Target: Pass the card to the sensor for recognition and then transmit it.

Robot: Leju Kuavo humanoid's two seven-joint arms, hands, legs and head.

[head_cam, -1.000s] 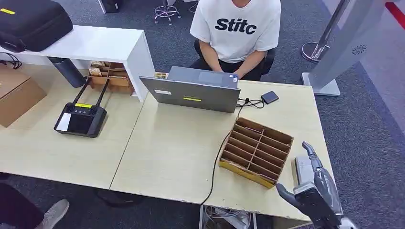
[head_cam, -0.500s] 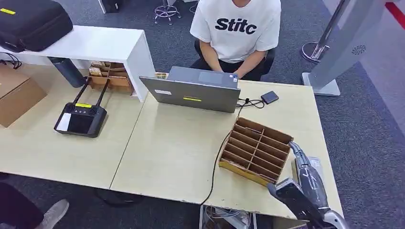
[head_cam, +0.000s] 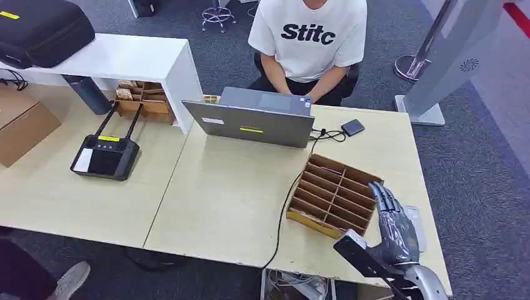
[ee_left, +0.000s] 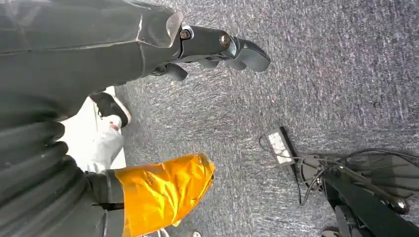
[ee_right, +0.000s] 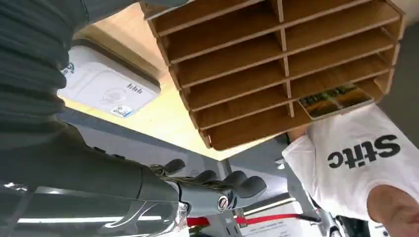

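The left hand hangs beside the body over grey carpet, its dark fingers stretched out open and holding nothing. At about five o'clock on the pale wood-grain desk, the right hand hovers palm-down over the desk's corner, its jointed grey fingers stretched out flat and slightly spread, empty, their tips at the near right edge of the organizer. The organizer is a shallow brown cardboard tray split by thin partitions into two columns of narrow slots. In the right wrist view a card with a yellow-and-dark printed face lies in one outer slot, well apart from the fingers. Just under the right hand, toward three o'clock of the organizer, a flat white rounded-corner sensor lies on the desk, beside the organizer. A black cable runs along the organizer's left side toward the grey laptop.
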